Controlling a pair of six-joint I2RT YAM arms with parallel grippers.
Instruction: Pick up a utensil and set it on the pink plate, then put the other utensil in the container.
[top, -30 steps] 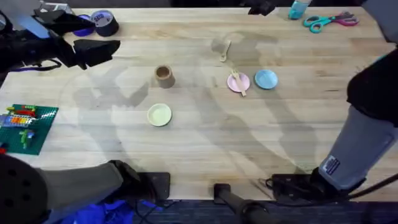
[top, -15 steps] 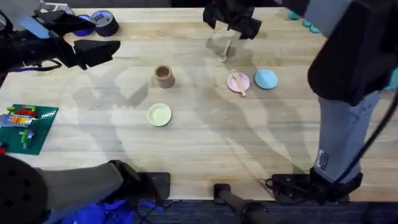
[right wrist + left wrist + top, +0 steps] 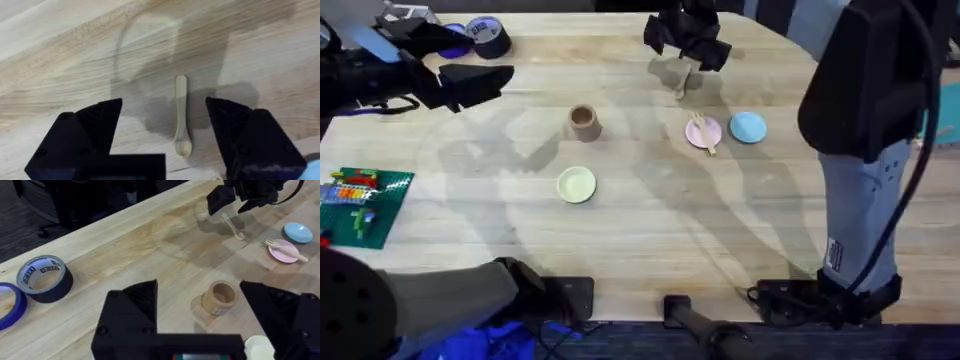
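Note:
The wooden fork [image 3: 702, 132] lies across the pink plate [image 3: 696, 136] at the middle right of the table. The wooden spoon [image 3: 681, 83] lies flat on the table behind the plate. My right gripper [image 3: 685, 44] hovers over the spoon, open, with nothing held. In the right wrist view the spoon [image 3: 181, 115] sits between the open fingers [image 3: 95, 125], below them. The tan container [image 3: 583, 122] stands upright left of the plate, and nothing shows inside it [image 3: 219, 298]. My left gripper [image 3: 472, 84] hangs open at the far left, apart from everything.
A light blue plate [image 3: 748, 127] sits right of the pink plate, and a pale yellow dish [image 3: 576, 184] nearer than the container. Tape rolls [image 3: 488, 37] lie at the far left corner. A green brick plate [image 3: 360, 203] rests at the left edge.
My right gripper came down at the far middle and now hangs over the spoon. The left arm, fork, plates and container stayed still.

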